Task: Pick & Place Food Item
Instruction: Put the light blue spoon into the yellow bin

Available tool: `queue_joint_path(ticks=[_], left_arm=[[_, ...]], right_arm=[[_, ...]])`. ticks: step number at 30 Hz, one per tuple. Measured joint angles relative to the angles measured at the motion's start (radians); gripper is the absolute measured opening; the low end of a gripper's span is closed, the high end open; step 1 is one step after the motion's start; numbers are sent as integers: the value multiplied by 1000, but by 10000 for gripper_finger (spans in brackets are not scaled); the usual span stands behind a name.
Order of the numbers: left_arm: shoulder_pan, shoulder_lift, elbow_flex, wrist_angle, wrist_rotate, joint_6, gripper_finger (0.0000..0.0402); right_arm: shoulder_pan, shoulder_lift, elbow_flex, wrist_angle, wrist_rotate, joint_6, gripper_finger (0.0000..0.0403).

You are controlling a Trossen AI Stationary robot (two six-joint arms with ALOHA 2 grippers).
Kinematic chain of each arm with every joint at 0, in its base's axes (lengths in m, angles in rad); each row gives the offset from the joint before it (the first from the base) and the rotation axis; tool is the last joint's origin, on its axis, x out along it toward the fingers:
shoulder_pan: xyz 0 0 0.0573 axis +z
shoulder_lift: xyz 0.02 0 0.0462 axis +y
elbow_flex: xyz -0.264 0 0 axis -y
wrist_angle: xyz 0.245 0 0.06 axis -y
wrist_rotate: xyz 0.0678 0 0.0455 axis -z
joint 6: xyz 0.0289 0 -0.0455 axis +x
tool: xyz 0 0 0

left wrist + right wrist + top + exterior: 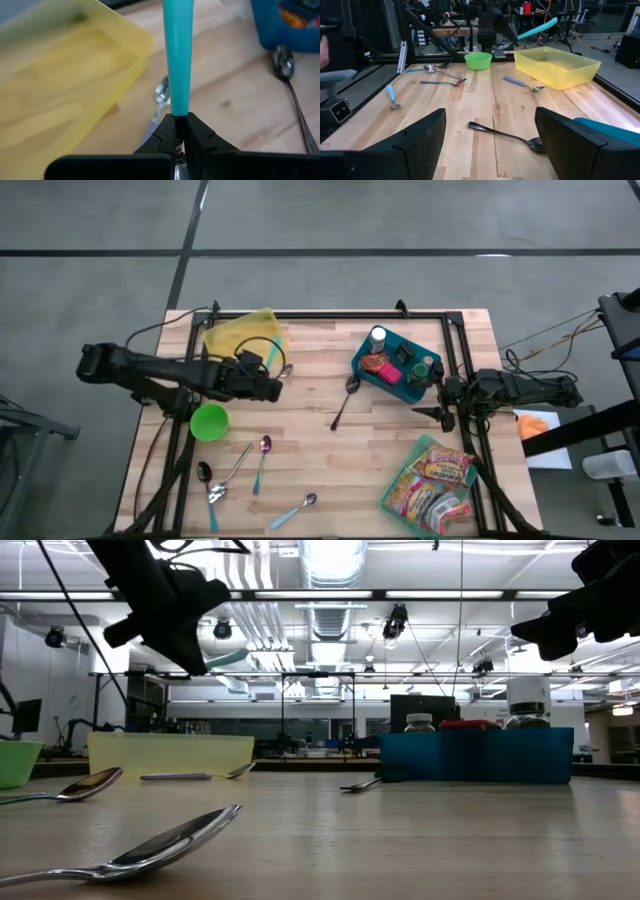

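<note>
A pale wooden surface [320, 455] carries a yellow tub [243, 333] at the back left and a green bowl [209, 421] near it. A blue bin [396, 366] sits back right, a dark spoon [343, 402] beside it. Several spoons [262, 460] lie front left, snack packets [435, 480] front right.

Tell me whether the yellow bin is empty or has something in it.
Empty. The translucent yellow plastic bin shows only its bare floor in the right wrist view; the left pincer, shut on a teal-handled utensil, hangs beside it.

Matte black arms [170, 375] — looping black cables
</note>
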Motion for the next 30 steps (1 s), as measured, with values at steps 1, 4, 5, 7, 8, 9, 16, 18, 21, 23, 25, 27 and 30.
queue_joint_path(ticks=[1, 4, 5, 7, 8, 9, 16, 18, 21, 23, 25, 27, 30], left_arm=[[10, -12, 0, -6, -6, 0, 7], [53, -45, 0, -25, -15, 1, 7], [72, -54, 0, -31, -17, 1, 7], [113, -68, 0, -42, -20, 1, 7], [137, -70, 0, -48, -24, 1, 7], [163, -72, 0, -51, -26, 1, 7], [347, -73, -17, -60, -23, -8, 7], [398, -73, -22, -55, -23, -7, 7], [465, -73, -32, -55, 2, -8, 7], [502, -71, -43, -55, 37, -7, 7], [528, -67, -63, -56, 60, -3, 7], [549, -67, -89, -56, 66, -3, 7], [573, -67, -127, -55, 69, -14, 7]], right_arm=[[0, 0, 0, 0, 0, 0, 303], [0, 0, 0, 0, 0, 0, 303], [0, 0, 0, 0, 0, 1, 303], [0, 0, 0, 0, 0, -1, 303], [0, 0, 0, 0, 0, -1, 303], [0, 0, 0, 0, 0, 0, 303], [0, 0, 0, 0, 0, 0, 303], [0, 0, 0, 0, 0, -1, 303], [0, 0, 0, 0, 0, 0, 303], [0, 0, 0, 0, 0, -1, 303], [0, 0, 0, 0, 0, 1, 303], [0, 0, 0, 0, 0, -1, 303], [0, 0, 0, 0, 0, 1, 303]])
